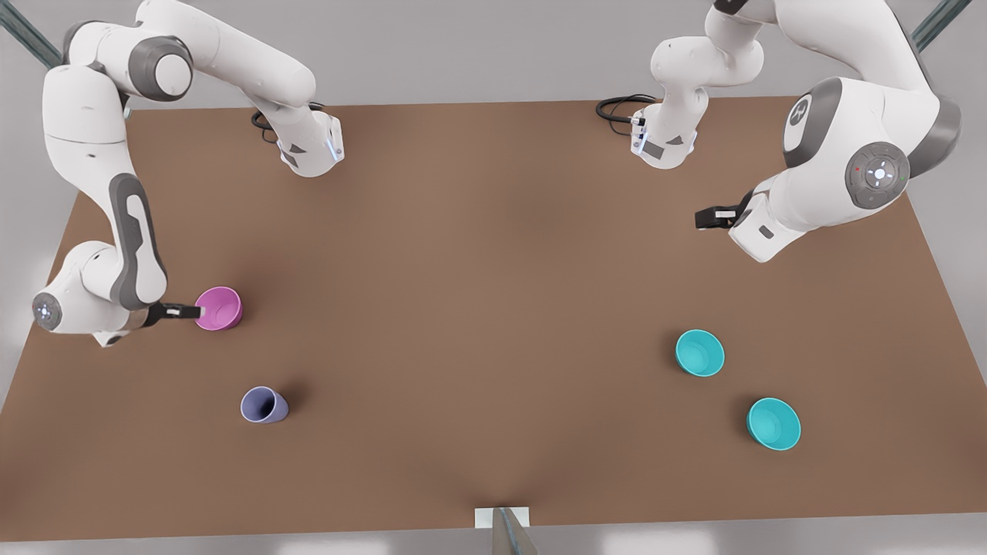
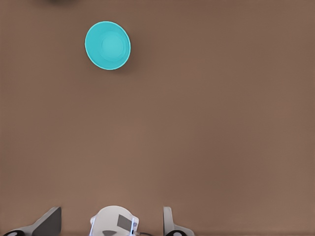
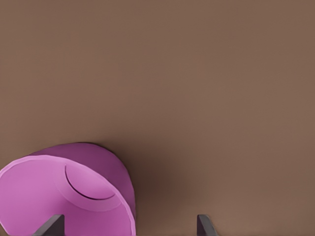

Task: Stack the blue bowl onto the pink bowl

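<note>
The pink bowl (image 1: 219, 308) stands on the table at the front view's left, and it is close up in the right wrist view (image 3: 69, 196). My right gripper (image 1: 183, 311) is open at the bowl's rim, one finger over the bowl and the other outside it (image 3: 129, 220). Two alike blue bowls stand at the front view's right, one nearer the middle (image 1: 699, 352) and one closer to the front edge (image 1: 773, 423). One blue bowl (image 2: 108, 45) lies ahead of my left gripper (image 2: 111, 211). This gripper (image 1: 705, 218) hovers open above the table, apart from both.
A lavender-blue cup (image 1: 264, 405) stands in front of the pink bowl. The two arm bases (image 1: 312, 150) (image 1: 663, 142) with black cables sit at the table's far edge. A small white block (image 1: 503, 518) sits at the front edge.
</note>
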Robot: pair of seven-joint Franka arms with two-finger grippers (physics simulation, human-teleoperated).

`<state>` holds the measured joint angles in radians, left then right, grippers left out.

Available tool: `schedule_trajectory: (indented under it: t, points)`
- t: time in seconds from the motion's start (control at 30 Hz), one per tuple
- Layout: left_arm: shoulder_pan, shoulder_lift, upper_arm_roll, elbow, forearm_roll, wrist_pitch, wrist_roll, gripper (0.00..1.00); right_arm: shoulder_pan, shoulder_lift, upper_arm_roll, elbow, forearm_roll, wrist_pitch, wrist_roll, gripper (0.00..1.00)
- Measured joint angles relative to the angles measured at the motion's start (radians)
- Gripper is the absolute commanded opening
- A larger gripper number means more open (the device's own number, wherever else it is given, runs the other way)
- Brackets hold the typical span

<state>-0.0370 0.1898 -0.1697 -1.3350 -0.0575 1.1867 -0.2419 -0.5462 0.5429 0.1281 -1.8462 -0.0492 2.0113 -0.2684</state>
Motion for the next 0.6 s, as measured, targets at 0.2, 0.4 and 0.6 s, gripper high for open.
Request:
schedule_trajectory:
  t: [0.2,0.4,0.6]
  points:
    - [0.0,0.001,0.0,0.0,0.0,-0.001,-0.004,1.0,-0.009,0.001,0.002,-0.047,0.009,0.053,-0.057,0.86]
    - [0.0,0.002,0.0,0.0,0.0,-0.003,-0.007,1.0,-0.003,0.016,0.003,-0.051,0.018,0.071,-0.105,0.37]
    - [-0.001,0.003,0.0,-0.001,0.0,-0.002,-0.009,1.0,-0.003,0.006,0.037,-0.037,0.052,0.054,-0.133,0.21]
